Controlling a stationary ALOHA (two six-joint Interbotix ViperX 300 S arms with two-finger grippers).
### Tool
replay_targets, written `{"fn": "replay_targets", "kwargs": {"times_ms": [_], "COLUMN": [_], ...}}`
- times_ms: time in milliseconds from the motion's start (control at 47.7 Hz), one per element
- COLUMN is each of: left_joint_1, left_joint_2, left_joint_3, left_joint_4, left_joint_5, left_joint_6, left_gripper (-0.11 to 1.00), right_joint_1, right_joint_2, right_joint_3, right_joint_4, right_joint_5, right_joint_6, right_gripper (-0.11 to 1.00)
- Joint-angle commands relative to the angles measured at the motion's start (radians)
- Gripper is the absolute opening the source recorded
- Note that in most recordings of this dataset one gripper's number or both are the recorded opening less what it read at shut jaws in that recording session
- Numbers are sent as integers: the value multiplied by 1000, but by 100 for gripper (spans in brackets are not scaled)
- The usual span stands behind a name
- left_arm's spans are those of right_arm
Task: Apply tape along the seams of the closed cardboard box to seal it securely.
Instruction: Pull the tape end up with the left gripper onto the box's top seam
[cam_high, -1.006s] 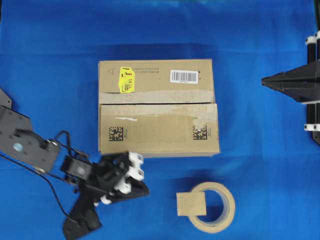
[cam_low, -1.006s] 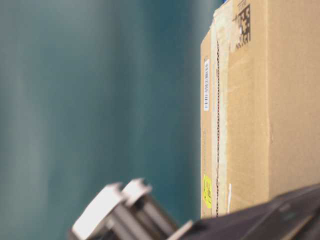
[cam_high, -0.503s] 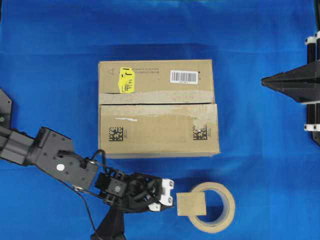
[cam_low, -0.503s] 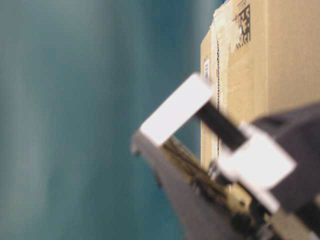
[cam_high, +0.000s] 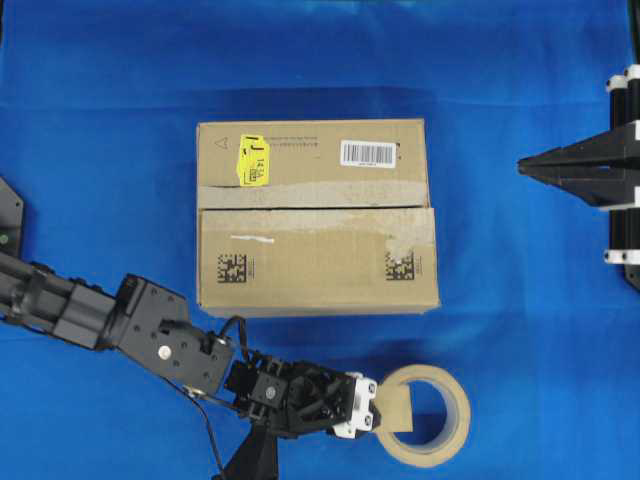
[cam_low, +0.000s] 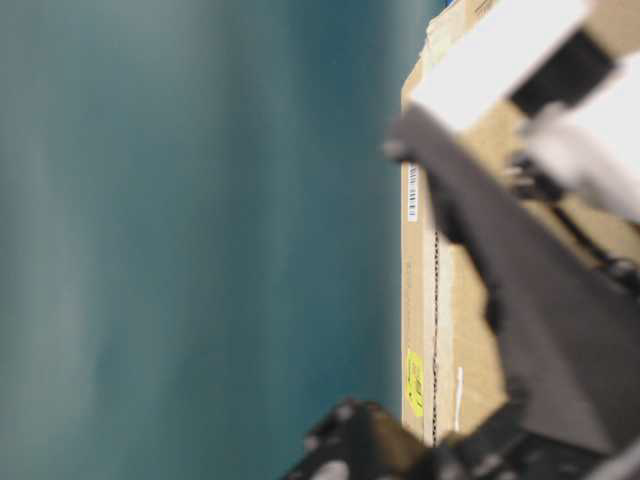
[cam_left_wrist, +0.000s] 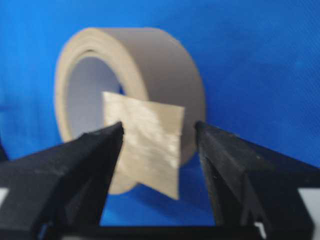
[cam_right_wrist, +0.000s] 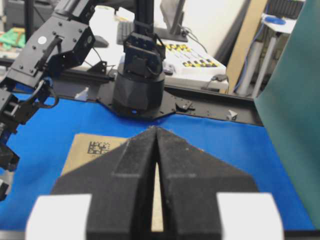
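Observation:
The brown cardboard box lies closed mid-table, its seam a dark slit edged by pale old tape. The beige tape roll lies at the front, a squarish piece of tape sticking out from it. My left gripper is open at that piece. In the left wrist view the tape stands in the gap between the black fingertips, touching neither, with the roll behind. My right gripper hovers shut and empty at the right, its tips pointing toward the box.
Blue cloth covers the table around the box. The box carries a yellow sticker and a barcode label. In the table-level view the blurred left arm blocks much of the box.
My left gripper has swung from the front left rightward to the tape roll and its jaws have opened around the loose tape piece. The right gripper has stayed put and shut.

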Motion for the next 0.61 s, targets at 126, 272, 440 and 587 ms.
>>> {"fn": "replay_targets", "kwargs": {"times_ms": [126, 272, 440, 587], "left_joint_1": [-2, 0, 2, 6], "left_joint_2": [-23, -29, -37, -60], "left_joint_3": [-9, 5, 20, 41], "left_joint_4": [0, -5, -8, -8], "left_joint_5": [-9, -12, -44, -55], "left_joint_6": [26, 28, 14, 12], "left_gripper": [52, 31, 0, 0], "right_joint_1": [-2, 0, 0, 2], "right_joint_2": [6, 9, 20, 28], "right_joint_3": [-26, -26, -25, -23], "right_joint_4": [0, 0, -2, -2], "right_joint_5": [8, 8, 8, 8], "right_joint_6": [0, 0, 5, 6], "right_gripper": [0, 0, 0, 0]}}
